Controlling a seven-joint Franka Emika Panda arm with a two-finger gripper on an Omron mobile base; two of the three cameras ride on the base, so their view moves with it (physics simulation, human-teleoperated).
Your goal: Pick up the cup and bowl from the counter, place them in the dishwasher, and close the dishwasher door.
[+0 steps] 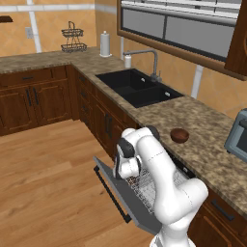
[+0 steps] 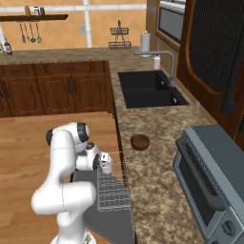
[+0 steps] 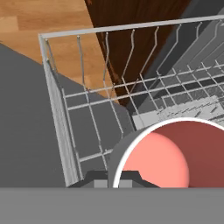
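Note:
My gripper (image 2: 103, 163) is shut on the cup (image 2: 106, 165), a white cup with a red-pink inside. In the hand view the cup (image 3: 171, 156) looms large at the lower right, right by the fingertips (image 3: 99, 178), just above the white wire rack (image 3: 87, 109). The dishwasher door (image 1: 117, 191) hangs partly open, at a slant, with the rack (image 1: 146, 185) pulled out over it. Farther back, the dark reddish-brown bowl (image 1: 179, 135) sits on the speckled counter (image 1: 212, 144); it also appears as the bowl (image 2: 139, 141) in the right base view.
A grey toaster oven (image 2: 209, 186) stands on the counter to the right of the bowl. Beyond it lies the black sink (image 1: 137, 87) with its faucet (image 1: 153, 60). A paper-towel roll (image 1: 104, 44) and a wire basket (image 1: 73, 38) stand in the far corner.

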